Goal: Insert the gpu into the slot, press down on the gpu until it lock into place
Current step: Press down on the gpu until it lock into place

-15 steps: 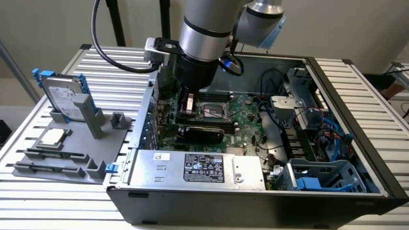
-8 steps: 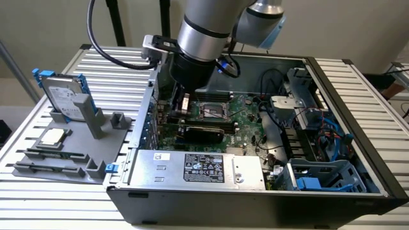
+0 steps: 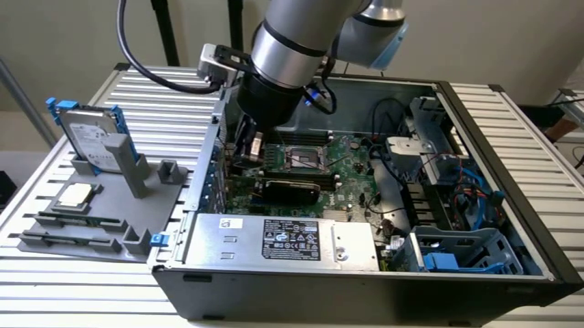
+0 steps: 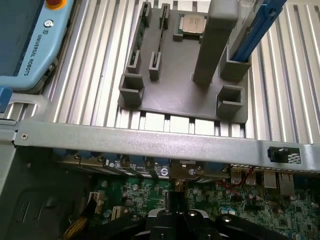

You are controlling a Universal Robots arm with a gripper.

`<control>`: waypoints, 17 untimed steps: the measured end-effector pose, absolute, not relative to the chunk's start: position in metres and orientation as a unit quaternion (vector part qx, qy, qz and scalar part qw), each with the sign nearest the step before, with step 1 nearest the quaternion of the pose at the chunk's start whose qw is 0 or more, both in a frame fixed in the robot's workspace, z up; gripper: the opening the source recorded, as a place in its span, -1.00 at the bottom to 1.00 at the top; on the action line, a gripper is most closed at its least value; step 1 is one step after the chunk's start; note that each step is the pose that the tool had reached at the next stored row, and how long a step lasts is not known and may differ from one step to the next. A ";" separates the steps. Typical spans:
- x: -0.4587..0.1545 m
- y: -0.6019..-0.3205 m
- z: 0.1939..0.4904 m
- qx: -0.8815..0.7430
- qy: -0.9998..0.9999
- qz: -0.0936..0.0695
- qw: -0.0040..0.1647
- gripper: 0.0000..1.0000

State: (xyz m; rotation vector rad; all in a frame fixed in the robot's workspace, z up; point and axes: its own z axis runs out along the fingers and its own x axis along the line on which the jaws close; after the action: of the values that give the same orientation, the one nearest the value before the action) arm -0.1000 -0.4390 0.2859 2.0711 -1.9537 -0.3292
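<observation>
Gripper (image 3: 254, 153) low inside PC case (image 3: 365, 295) over mobo (image 3: 354, 162), near gpu (image 3: 287, 190) lying across board beside PSU (image 3: 228, 240); closed

A grey fixture tray (image 4: 170, 90) rests on the ribbed bench (image 4: 95, 60), holding a processor chip (image 4: 193, 23), an upright grey post (image 4: 215, 40) and a blue-framed drive (image 4: 260, 25). A Universal Robots pendant (image 4: 30, 45) lies near it. Across the case's grey wall (image 4: 150, 137) from the tray, the black mount of the jaws hangs over the green motherboard (image 4: 250, 210).
</observation>
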 end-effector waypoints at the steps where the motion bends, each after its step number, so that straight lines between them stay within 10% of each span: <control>1: -0.100 -0.439 0.286 0.715 -0.675 -0.115 0.139 -0.79; 17: -0.100 -0.442 0.287 0.699 -0.690 -0.121 0.145 -0.79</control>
State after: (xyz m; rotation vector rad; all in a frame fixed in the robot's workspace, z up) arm -0.1001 -0.4424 0.2872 2.0128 -1.9890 -0.3477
